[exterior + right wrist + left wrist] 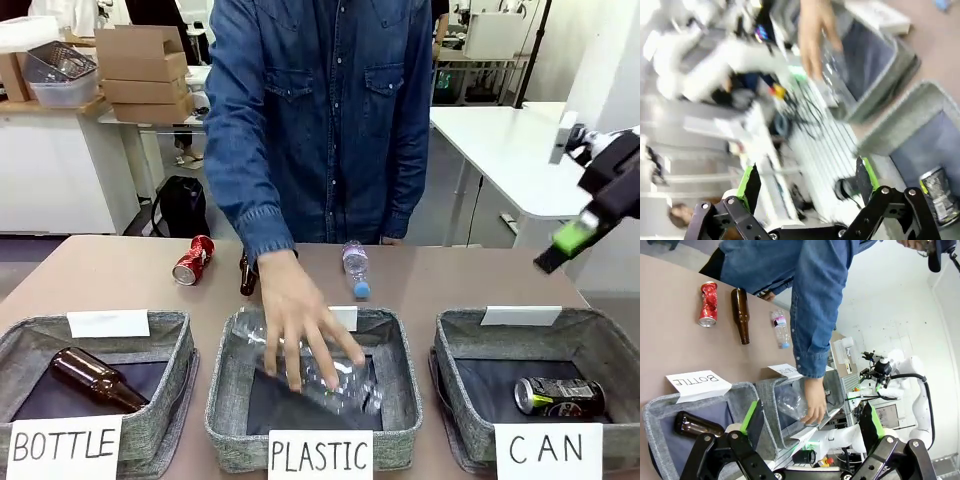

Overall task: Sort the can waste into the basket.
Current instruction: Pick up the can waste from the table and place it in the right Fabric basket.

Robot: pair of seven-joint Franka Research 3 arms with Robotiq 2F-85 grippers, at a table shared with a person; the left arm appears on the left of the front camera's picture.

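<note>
The brown table (100, 270) runs across in front of me, and a person in a denim shirt (320, 100) leans over it from the far side. Three grey baskets line the near edge: the one signed BOTTLE (170, 400) on the left, PLASTIC (225, 420) in the middle and the CAN basket (610, 350) on the right. The person's hand (300, 330) is down in the middle basket on a crumpled clear bottle (335, 385). My right claw (807, 182) hangs in the air above the right side of the table, jaws spread wide and holding nothing. My left claw (811, 420) is also spread wide and holds nothing. A brown bottle (95, 380) lies in the left basket. Another brown bottle (247, 275) and a small clear bottle (356, 268) lie on the far part of the table. The black can (558, 396) lies on its side inside the CAN basket. The red can (193, 260) lies on the far left of the table, just left of the brown bottle there.
</note>
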